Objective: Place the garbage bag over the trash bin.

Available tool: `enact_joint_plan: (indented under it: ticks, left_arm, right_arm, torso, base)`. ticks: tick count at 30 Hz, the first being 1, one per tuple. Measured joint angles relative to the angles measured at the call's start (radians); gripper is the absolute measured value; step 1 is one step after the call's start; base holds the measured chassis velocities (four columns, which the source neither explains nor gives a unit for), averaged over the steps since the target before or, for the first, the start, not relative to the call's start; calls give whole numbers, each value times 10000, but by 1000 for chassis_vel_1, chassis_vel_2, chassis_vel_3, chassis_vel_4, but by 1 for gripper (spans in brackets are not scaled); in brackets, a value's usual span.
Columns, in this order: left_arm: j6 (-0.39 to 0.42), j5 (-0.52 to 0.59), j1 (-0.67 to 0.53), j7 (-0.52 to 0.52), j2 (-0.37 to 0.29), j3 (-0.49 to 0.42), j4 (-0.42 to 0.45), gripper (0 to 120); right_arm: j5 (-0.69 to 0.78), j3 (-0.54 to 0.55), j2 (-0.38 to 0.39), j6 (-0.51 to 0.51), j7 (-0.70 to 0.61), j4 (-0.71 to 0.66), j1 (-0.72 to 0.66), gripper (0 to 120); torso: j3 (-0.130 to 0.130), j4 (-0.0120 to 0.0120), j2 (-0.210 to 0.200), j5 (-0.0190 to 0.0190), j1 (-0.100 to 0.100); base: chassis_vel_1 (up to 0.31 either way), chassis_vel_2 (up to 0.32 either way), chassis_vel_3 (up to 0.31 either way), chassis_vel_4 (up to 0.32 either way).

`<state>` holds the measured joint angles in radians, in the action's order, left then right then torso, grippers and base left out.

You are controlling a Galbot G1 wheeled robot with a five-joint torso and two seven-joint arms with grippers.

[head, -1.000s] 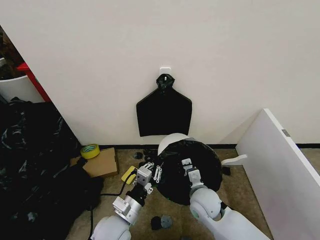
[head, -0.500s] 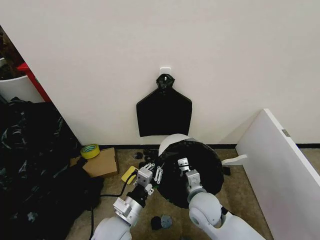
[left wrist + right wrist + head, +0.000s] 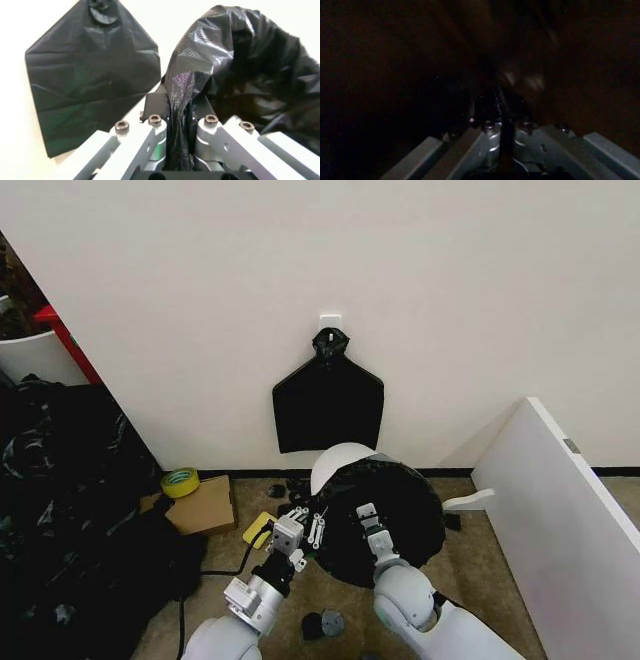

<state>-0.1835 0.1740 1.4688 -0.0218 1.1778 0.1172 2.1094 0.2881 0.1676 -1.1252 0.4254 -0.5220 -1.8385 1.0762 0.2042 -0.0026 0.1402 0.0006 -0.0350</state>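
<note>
The glossy black garbage bag (image 3: 395, 505) lies spread over the mouth of the trash bin, whose cream-white rim (image 3: 335, 460) shows at the far left side against the wall. My left gripper (image 3: 306, 526) is at the bag's near left edge. In the left wrist view it (image 3: 179, 139) is shut on a gathered fold of the bag (image 3: 250, 75). My right gripper (image 3: 366, 517) reaches down inside the bag. In the dark right wrist view its fingers (image 3: 489, 129) are shut on the black film of the bag (image 3: 520, 80).
A flat black bundle (image 3: 328, 406) hangs from a wall hook behind the bin. A cardboard box (image 3: 200, 506) with a tape roll (image 3: 180, 481) and a large black plastic mass (image 3: 60, 510) lie left. A white board (image 3: 560, 520) leans at the right. Small parts (image 3: 322, 623) lie on the floor.
My right gripper has moved a little left and toward me inside the bag, and the bag's edge shifted slightly with it. The left gripper holds its place.
</note>
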Motion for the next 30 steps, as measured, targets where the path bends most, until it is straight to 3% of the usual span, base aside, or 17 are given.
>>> enact_joint_plan:
  ticks: [6, 8, 12, 16, 18, 21, 22, 25, 30]
  left_arm:
    - [6, 161, -123, 78, 12, 40, -125, 5]
    - [52, 351, -250, 154, 23, 91, -235, 5]
    - [335, 1006, -627, 279, 75, 213, -705, 5]
    - [523, 1710, -937, 280, 230, 332, -1021, 5]
    - [679, 2998, -1157, 331, 349, 496, -1230, 5]
    - [1719, 6157, -1384, 1063, 524, 718, -977, 5]
    - [1719, 6157, -1384, 1063, 524, 718, -977, 5]
    - [2353, 7983, -1582, 1615, 673, 1059, -891, 5]
    - [2872, 9252, -1716, 2154, 859, 1682, -892, 5]
  right_arm:
    - [60, -73, 97, -747, 296, -433, 189, 4]
    - [71, -164, 228, -1648, 689, -703, 386, 15]
    - [-325, -652, 742, -4676, 2703, -1357, 1288, 32]
    - [-917, -925, 1024, -5249, 3027, -2192, 2214, 45]
    - [-1379, -1388, 1060, -5626, 3011, -3177, 2774, 52]
    - [-4059, -2115, 1042, -7095, 2897, -3677, 3292, 67]
    - [-4059, -2115, 1042, -7095, 2897, -3677, 3292, 67]
    - [-5533, -2290, 915, -7569, 2120, -3860, 3700, 80]
    - [-7248, -2304, 639, -6803, 322, -4054, 4304, 94]
  torso:
    - [0, 0, 0, 0, 0]
    - [0, -1, 0, 0, 0]
    - [0, 2, 0, 2, 0]
    - [0, -3, 0, 2, 0]
    - [0, 0, 0, -1, 0]
    - [0, 1, 0, 1, 0]
    - [0, 1, 0, 1, 0]
    - [0, -1, 0, -1, 0]
    - [0, 2, 0, 0, 0]
  base:
    - [0, 0, 0, 0]
    - [0, 0, 0, 0]
    - [0, 0, 0, 0]
    - [0, 0, 0, 0]
    - [0, 0, 0, 0]
    - [0, 0, 0, 0]
    - [0, 0, 0, 0]
    - [0, 0, 0, 0]
    - [0, 0, 0, 0]
